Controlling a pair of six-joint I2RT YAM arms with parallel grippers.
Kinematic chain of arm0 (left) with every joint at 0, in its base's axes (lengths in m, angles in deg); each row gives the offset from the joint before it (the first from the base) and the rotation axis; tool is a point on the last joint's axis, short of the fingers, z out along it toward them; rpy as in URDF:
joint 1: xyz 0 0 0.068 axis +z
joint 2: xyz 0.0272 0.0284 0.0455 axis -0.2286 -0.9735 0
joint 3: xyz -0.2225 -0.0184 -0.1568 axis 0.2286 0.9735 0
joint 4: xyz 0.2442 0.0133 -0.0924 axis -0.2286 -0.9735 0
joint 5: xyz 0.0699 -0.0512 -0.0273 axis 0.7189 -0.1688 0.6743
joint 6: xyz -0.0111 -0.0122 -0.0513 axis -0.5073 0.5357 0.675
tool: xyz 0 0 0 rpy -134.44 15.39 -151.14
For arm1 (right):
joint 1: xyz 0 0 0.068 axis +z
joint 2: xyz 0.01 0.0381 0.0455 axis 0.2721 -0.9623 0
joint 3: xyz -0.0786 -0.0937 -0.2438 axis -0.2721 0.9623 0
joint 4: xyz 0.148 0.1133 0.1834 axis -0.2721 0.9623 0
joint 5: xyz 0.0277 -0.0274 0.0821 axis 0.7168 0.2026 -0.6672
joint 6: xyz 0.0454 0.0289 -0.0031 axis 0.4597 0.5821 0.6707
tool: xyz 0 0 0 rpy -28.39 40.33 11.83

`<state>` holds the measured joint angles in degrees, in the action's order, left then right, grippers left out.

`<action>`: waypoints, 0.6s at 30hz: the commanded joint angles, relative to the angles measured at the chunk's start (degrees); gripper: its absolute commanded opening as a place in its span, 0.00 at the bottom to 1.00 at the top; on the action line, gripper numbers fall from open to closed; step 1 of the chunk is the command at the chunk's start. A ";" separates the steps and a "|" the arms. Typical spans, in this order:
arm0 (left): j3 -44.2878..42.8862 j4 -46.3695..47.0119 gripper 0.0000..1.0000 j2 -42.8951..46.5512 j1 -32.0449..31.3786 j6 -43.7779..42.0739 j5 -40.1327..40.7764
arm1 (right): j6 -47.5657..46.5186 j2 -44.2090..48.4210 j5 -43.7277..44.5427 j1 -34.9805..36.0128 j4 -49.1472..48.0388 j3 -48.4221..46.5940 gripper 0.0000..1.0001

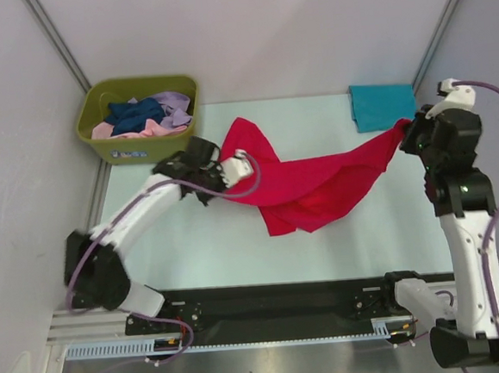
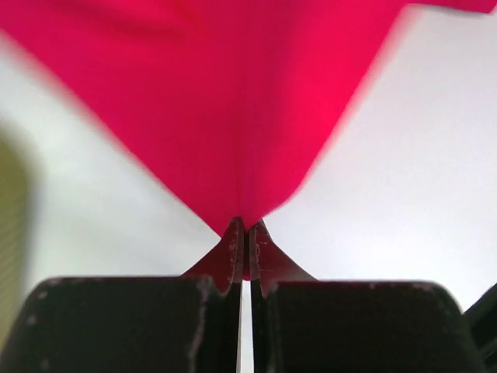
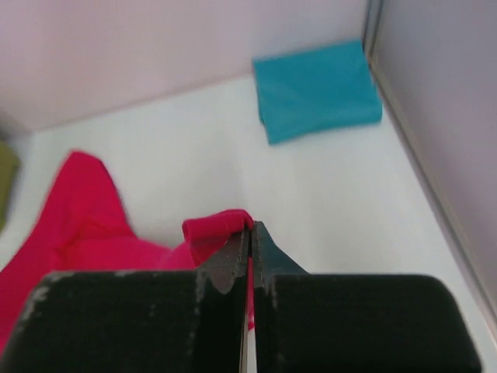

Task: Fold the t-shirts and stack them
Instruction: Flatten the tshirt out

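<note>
The red t-shirt (image 1: 310, 186) stretches across the middle of the tabletop (image 1: 194, 251), strung between my two hands. Its cloth is bunched and creased. One pointed flap rises toward the far left and a wider fold droops toward me near the centre. From above I cannot tell how much of it rests on the surface.

My left hand (image 1: 231, 169) grips the shirt's left end. In the left wrist view, the left hand (image 2: 247, 249) has its jaws pressed together on a point of red cloth (image 2: 233, 93). The cloth fans out above them and fills the upper middle of that view.

My right hand (image 1: 409, 131) holds the shirt's right end, at the right side of the tabletop. In the right wrist view, this hand (image 3: 250, 249) is also pressed together. It pinches a small rolled edge of the shirt, and the rest of the red cloth (image 3: 78, 225) trails off to the lower left.

A teal t-shirt (image 1: 383, 105) lies folded into a neat rectangle in the far right corner of the tabletop, just beyond the right hand. The right wrist view shows the same teal rectangle (image 3: 317, 89), flat and apart from the red cloth.

An olive-green bin (image 1: 134, 150) stands at the far left corner. In it lie a crumpled navy t-shirt (image 1: 136, 115), a lavender t-shirt (image 1: 172, 106) and a pink t-shirt (image 1: 111, 128), heaped together.
</note>
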<state>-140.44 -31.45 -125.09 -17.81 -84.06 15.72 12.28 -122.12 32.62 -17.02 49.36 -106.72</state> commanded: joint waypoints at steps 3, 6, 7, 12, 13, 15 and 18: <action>-7.36 -11.90 0.00 23.84 4.57 -4.48 4.77 | -3.83 10.07 -6.28 -0.17 6.07 -12.42 0.00; -10.69 -17.52 0.01 31.49 4.66 -5.82 5.22 | -3.66 12.11 -12.52 -0.17 10.64 -17.87 0.00; -12.70 -18.75 0.00 32.82 4.66 -5.56 5.31 | -3.48 12.29 -13.85 -0.17 12.30 -19.36 0.00; -17.90 -20.00 0.00 38.28 4.83 -0.74 7.76 | -3.83 10.19 -15.98 0.79 20.67 -30.95 0.00; -19.04 -19.21 0.00 38.02 4.92 -0.38 8.03 | -4.27 8.09 -15.01 1.06 20.93 -32.02 0.00; -19.93 -17.02 0.01 34.70 5.18 -0.28 8.03 | -5.06 5.36 -13.08 2.71 19.89 -33.35 0.00; -21.42 -12.01 0.00 29.07 7.11 -1.25 6.54 | -6.46 -1.31 -12.81 2.99 12.34 -31.69 0.00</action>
<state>-160.61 -48.13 -89.05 -12.30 -85.92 22.06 8.08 -114.43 19.09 -14.53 65.87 -139.96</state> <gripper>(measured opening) 0.014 0.012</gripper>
